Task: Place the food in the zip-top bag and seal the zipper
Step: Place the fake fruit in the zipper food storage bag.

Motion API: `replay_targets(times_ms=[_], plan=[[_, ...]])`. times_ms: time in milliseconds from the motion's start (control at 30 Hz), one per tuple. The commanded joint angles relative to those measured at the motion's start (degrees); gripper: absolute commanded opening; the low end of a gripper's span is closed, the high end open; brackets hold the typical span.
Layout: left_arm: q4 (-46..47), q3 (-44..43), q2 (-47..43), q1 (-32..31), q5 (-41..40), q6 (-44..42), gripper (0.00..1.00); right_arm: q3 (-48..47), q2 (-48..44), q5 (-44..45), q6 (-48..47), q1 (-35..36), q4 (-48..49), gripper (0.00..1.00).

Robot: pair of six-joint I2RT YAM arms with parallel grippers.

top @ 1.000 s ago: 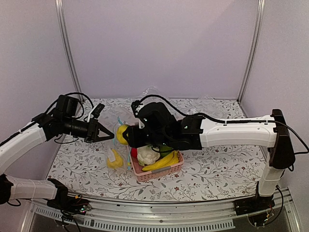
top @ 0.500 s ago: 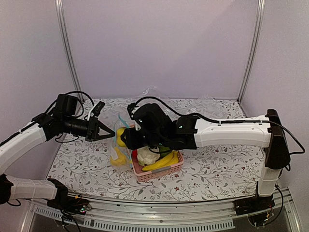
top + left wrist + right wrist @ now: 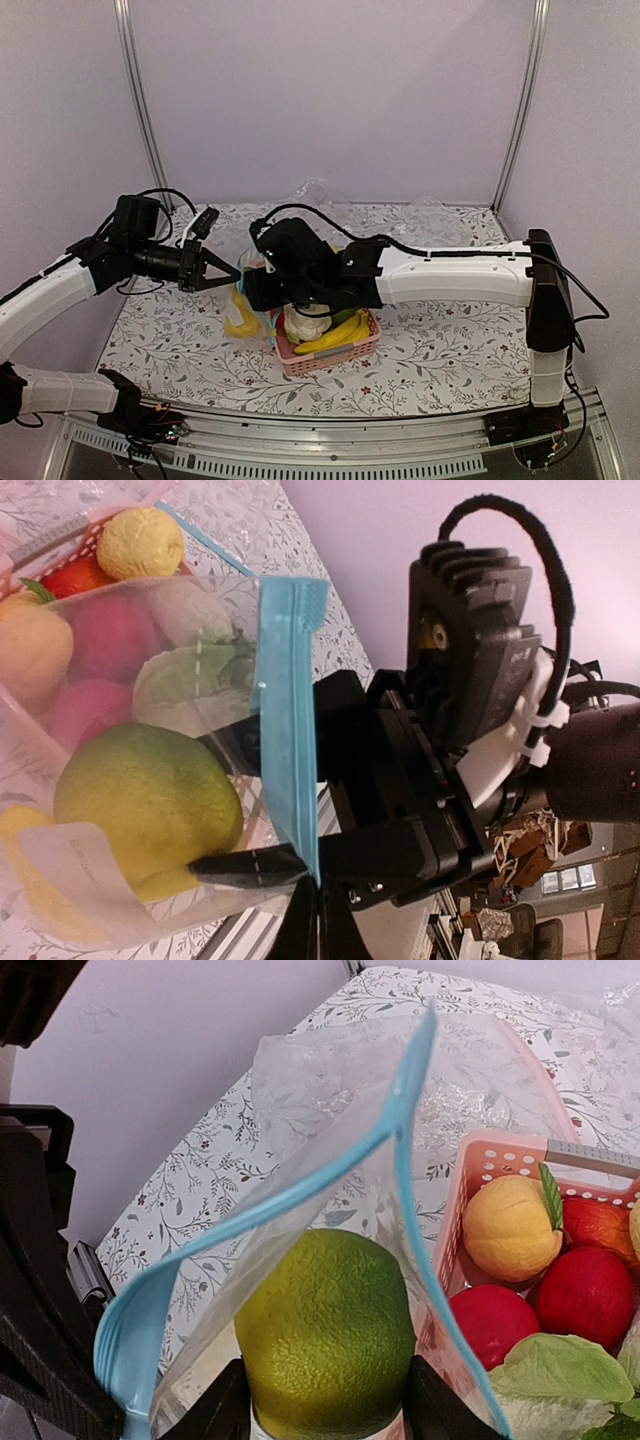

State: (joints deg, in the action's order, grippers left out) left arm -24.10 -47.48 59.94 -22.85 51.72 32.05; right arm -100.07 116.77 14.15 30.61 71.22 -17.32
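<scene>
Status: zip-top bag [image 3: 330, 1090] hanging open just beside pink basket [image 3: 500, 1150]; left pincer [image 3: 312, 900] clamped tight on zipper [image 3: 285, 710] end; right pincer [image 3: 328, 1402] half-spread, gripping green fruit [image 3: 325, 1330] inside bag mouth; yellow fruit [image 3: 238, 322] already at bag bottom. Outstanding: release, any remaining food, sealing.

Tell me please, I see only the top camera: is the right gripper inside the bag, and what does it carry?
Observer: Yes. The right wrist view shows the right gripper inside the open zip-top bag, a round green fruit between its fingers.
Operator: Is the zipper open enough?
Observer: The light-blue zipper is parted, and the fruit sits below it.
Operator: Who holds the bag?
Observer: The left gripper pinches one end of the zipper strip.
</scene>
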Motion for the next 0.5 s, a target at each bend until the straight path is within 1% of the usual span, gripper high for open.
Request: replay_targets(times_ms=[0,67,200,367,467], plan=[[2.94,1.46,-1.1,-0.87,1.82,1.42,0.0,-2.79,2.24,1.86,-0.04,-0.38,-2.08,0.52],[2.92,1.58,-1.27,-0.8,1.54,1.43,0.0,-2.84,2.35,2.01,-0.01,-0.47,-2.02,0.56],[2.91,1.6,-1.41,-0.85,0.82,1.65,0.0,-2.76,1.91,2.52,-0.09,-0.48,-2.34,0.68],[2.92,1.52,-1.05,-0.8,-0.09,1.72,0.0,-2.51,1.55,2.66,-0.2,-0.49,-2.45,0.69],[2.42,1.48,-0.83,-0.8,-1.96,1.75,0.0,-2.29,1.21,2.56,-0.29,-0.48,-2.45,0.7]])
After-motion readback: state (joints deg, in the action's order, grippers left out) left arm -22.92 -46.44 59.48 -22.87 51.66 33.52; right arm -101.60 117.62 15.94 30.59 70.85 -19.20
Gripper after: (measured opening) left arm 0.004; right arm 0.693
